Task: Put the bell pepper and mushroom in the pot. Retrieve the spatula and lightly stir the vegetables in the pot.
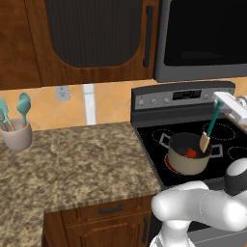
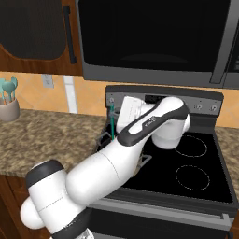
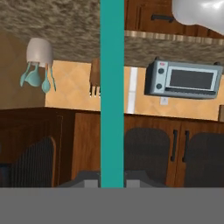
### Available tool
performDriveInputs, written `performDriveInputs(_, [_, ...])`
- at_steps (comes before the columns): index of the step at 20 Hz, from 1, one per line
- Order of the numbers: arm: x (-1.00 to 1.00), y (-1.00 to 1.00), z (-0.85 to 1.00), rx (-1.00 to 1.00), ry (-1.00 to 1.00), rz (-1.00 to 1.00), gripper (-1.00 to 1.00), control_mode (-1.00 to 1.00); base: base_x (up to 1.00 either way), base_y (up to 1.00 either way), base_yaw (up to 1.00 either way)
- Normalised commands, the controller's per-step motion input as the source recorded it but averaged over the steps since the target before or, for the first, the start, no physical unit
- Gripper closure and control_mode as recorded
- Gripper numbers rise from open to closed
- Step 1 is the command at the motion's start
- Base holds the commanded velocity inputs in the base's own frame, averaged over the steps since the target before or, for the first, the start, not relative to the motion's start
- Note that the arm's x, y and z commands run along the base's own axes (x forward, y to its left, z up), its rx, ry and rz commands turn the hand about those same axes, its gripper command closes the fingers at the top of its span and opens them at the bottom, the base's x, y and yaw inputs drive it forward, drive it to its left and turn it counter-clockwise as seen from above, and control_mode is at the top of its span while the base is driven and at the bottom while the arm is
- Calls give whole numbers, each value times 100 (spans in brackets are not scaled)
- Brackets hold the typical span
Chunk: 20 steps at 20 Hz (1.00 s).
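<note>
left base view: the round beige pot (image 1: 188, 155) is seen on the black glass stove (image 1: 159, 144), a glossy red pepper (image 1: 191, 153) inside. the teal-handled spatula (image 1: 209, 129), tan blade dipped in, is clamped by the gripper (image 1: 219, 107). spoon-headed utensils fill a cup (image 1: 17, 135) on the speckled counter (image 1: 72, 164).

No text, brand or number can be read anywhere. The stove's control panel (image 1: 187, 94) carries a small dark display with pale marks (too blurred to make out as digits). The white arm link (image 2: 148, 124) bears a short line of dark lettering along its side, too small to read. The toaster oven (image 3: 185, 79) shows a red dot beside its door, with no legible labels.
</note>
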Motion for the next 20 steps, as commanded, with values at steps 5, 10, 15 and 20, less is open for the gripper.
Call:
performDriveInputs(5, [0, 0, -28, -5, -3, 0, 100, -100, 0, 0, 0])
performDriveInputs(10, [2, 2, -35, 0, -10, 0, 100, -100, 0, 0, 0])
performDriveInputs(15, [15, 12, -25, 0, -11, 0, 100, -100, 0, 0, 0])
performDriveInputs(20, [7, 1, -33, 0, -5, 0, 100, -100, 0, 0, 0])
